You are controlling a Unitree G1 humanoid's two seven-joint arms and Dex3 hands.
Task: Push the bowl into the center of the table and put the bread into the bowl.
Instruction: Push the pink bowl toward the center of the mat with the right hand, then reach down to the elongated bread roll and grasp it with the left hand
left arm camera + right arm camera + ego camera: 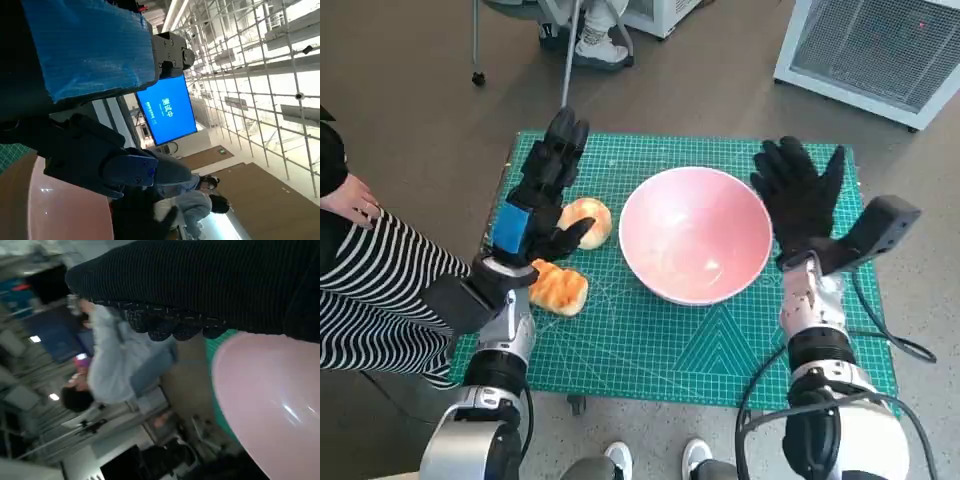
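Seeing left hand (542, 195) open, fingers spread over two bread pieces: bun (588, 221) and roll (558, 288) on green mat (720, 350). We see pink bowl (695, 233) mid-table, empty. Right hand (802, 195) open, just beside bowl's rim.

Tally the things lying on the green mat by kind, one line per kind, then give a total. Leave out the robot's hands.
Bowl, pink: 1
Bread pieces: 2, one nearer the bowl, one nearer the robot
Total: 3
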